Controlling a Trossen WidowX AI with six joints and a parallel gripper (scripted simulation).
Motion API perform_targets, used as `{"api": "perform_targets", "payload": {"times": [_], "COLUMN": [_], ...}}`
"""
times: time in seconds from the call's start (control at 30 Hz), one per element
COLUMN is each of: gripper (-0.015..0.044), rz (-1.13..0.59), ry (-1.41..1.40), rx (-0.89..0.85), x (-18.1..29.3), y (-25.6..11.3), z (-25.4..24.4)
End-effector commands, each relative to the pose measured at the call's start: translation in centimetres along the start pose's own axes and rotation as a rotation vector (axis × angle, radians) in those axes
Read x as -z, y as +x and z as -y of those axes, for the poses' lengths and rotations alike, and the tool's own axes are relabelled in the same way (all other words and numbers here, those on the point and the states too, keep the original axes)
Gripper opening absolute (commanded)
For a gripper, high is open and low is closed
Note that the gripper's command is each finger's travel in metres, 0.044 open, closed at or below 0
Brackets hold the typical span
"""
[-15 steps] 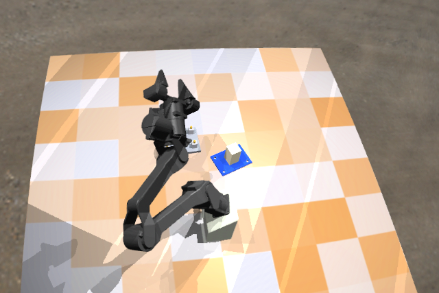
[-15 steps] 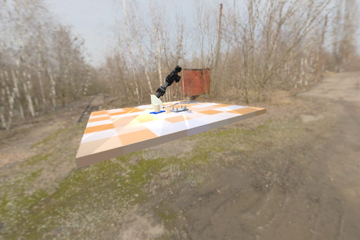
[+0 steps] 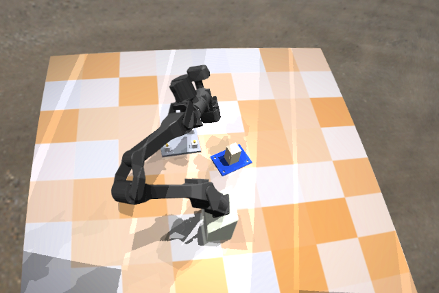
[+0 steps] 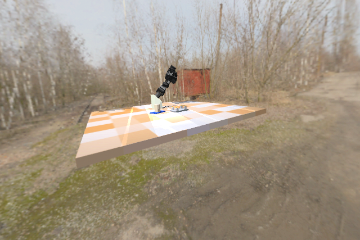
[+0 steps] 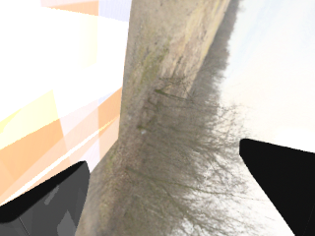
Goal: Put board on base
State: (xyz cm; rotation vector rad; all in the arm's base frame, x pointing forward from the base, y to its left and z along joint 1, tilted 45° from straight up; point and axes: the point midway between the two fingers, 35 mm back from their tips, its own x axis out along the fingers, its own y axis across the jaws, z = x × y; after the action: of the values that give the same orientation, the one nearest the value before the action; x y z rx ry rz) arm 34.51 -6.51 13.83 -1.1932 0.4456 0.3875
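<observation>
Blue board (image 3: pixel 223 169) (image 4: pixel 153 112), flat below my wide, empty hand (image 3: pixel 208 92) (image 4: pixel 173 73) (image 5: pixel 165 157) — for a sound approach, I should point the fingers down, then centre them squarely over its handle (image 3: pixel 232 155) (image 4: pixel 157 108).

black arm (image 3: pixel 159 137) (image 4: pixel 165 84), chunky angular joints, black jaws (image 3: pixel 212 105) (image 4: pixel 172 68) (tapered, wedge-like), pale grey-green base (image 3: pixel 226 228) (image 4: pixel 153 101)
</observation>
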Motion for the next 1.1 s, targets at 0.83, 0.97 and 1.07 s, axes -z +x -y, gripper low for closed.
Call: {"api": "perform_targets", "payload": {"times": [0.83,0.97,1.07], "gripper": [0.044,0.044,0.044], "rz": [-0.173,-0.171,-0.171], "ry": [1.019,1.019,1.019], "rx": [-1.284,-1.285,-1.285], "x": [5.9,4.5,4.4], "y": [0.5,1.6,1.6], "z": [-17.2,-19.9,-20.1]}}
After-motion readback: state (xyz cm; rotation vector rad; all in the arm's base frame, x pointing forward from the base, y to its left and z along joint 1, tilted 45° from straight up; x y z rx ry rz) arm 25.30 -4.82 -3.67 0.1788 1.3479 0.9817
